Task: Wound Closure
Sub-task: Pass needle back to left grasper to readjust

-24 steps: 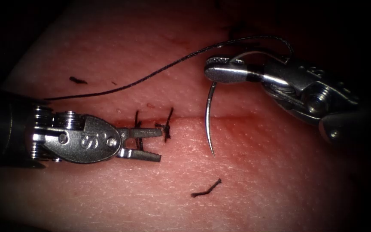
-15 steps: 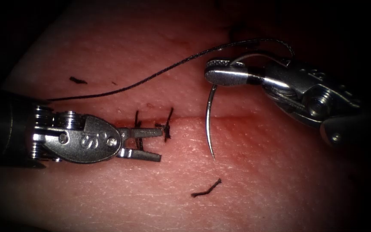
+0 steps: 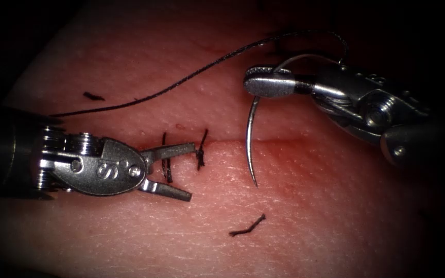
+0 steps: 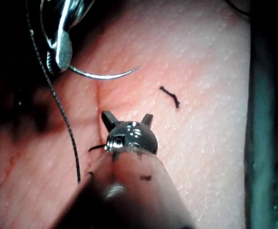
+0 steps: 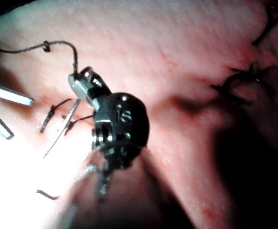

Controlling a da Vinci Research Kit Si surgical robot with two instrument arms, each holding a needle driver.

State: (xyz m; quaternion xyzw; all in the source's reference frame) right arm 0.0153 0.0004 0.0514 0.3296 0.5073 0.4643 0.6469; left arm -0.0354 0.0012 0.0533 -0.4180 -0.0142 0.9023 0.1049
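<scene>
- The right tool [image 3: 263, 83] has its 2 jaws clamped on the needle [image 3: 250, 141], gripping it well back along the curve, toward the thread end; the exact contact is hidden between the jaws.
- From those jaws the needle's long forward part hangs down across the cut [image 3: 284, 140] to a sharp tip just past it; whether that tip touches the tissue [image 3: 310, 206] or hovers over it cannot be told; no part of the needle is seen buried.
- A short arc of needle rises behind the right jaws toward the tool's wrist, and where it meets the thread [image 3: 181, 82] is lost in shadow.
- The thread runs from above the right jaws away toward the left tool's shaft, lying across the tissue on the far side of the cut; its end goes behind that shaft.
- The left tool [image 3: 189, 172] has its jaws spread apart and holds nothing; the upper jaw tip is at the cut, just beside 2 finished stitches [image 3: 201, 149], the lower jaw over bare tissue on the near side.
- A loose cut end of thread [image 3: 247, 226] lies beyond the left jaws on the near side, below the needle tip; a smaller scrap [image 3: 93, 96] lies above the left tool.
- In the left wrist view, the left jaws [image 4: 128, 120] stand apart, with the needle [image 4: 105, 75] curving ahead of them.
- In the right wrist view, the right tool's [image 5: 80, 83] jaw gap is hard to make out; more dark stitches [image 5: 236, 83] lie behind its wrist.
</scene>
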